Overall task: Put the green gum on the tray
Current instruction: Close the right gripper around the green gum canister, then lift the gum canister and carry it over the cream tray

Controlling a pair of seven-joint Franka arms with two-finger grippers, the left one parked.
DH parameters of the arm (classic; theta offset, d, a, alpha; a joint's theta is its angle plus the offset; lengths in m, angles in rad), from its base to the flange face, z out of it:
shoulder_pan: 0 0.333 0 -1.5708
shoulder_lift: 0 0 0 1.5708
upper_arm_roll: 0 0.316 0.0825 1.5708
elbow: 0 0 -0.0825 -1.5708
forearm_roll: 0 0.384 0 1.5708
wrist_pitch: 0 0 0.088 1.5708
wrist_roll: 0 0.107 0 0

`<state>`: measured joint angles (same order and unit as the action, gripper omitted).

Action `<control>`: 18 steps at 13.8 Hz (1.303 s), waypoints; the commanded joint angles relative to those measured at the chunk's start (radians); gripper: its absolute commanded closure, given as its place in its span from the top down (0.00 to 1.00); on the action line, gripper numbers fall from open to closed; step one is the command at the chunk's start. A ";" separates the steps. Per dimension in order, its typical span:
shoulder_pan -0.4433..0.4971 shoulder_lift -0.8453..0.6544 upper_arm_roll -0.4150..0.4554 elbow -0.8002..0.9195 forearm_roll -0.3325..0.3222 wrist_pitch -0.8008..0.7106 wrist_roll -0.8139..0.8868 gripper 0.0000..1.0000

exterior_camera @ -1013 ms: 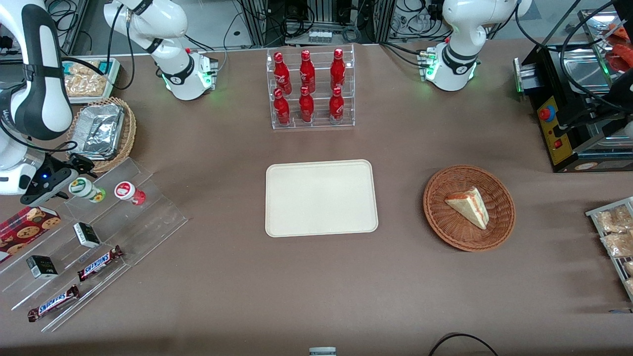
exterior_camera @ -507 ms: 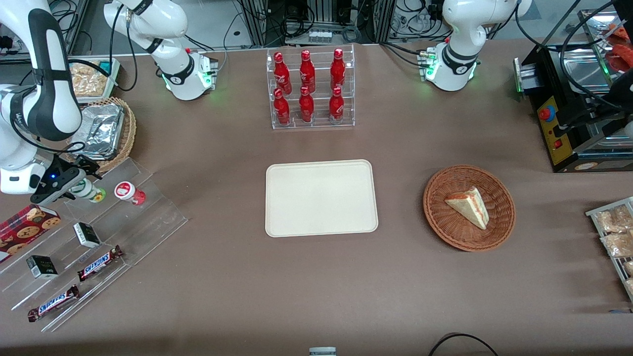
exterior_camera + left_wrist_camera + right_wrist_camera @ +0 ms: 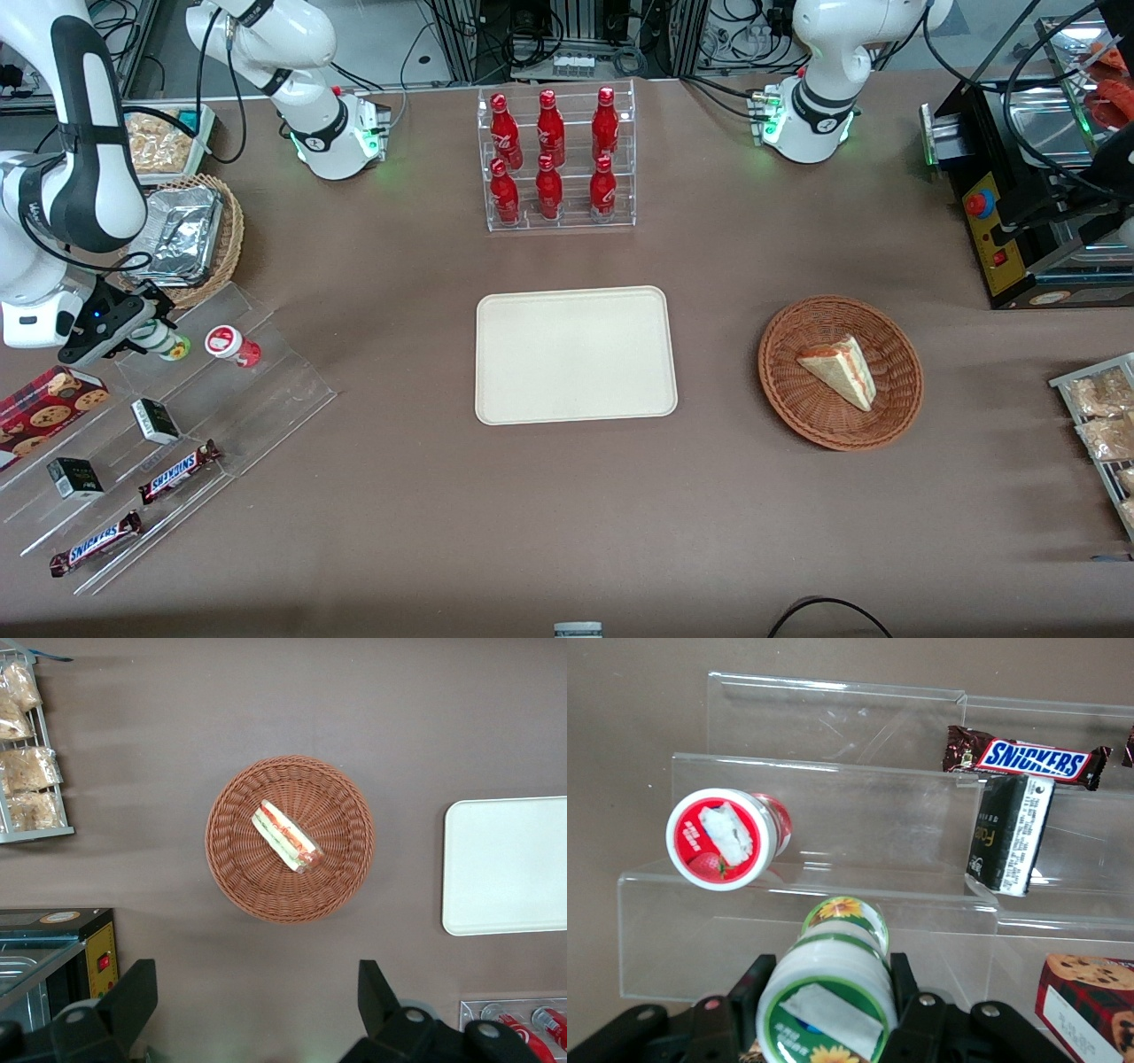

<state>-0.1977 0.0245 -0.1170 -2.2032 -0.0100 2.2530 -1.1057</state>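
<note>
The green gum (image 3: 833,992) lies tipped on the top step of the clear acrylic rack (image 3: 221,399), its long axis running straight in between the jaws of the gripper (image 3: 828,1005), which stand narrow, one on each flank. They actually pinch it. The red gum (image 3: 726,837) sits just beside it. The cream tray (image 3: 576,354) waits well apart, toward mid-table.

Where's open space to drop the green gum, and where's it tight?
The tray is entirely bare, with open tablecloth between it and the bottle rack and the wicker basket. Crowded: the acrylic stand, where the gripper straddles the green gum beside the red gum.
</note>
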 commanded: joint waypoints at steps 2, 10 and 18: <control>0.000 -0.026 0.008 0.020 -0.016 -0.025 -0.013 0.00; 0.133 -0.018 0.013 0.198 -0.016 -0.246 0.153 0.00; 0.449 0.005 0.013 0.255 -0.016 -0.339 0.603 0.00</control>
<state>0.1770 0.0093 -0.0958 -1.9892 -0.0104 1.9457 -0.6026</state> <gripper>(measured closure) 0.423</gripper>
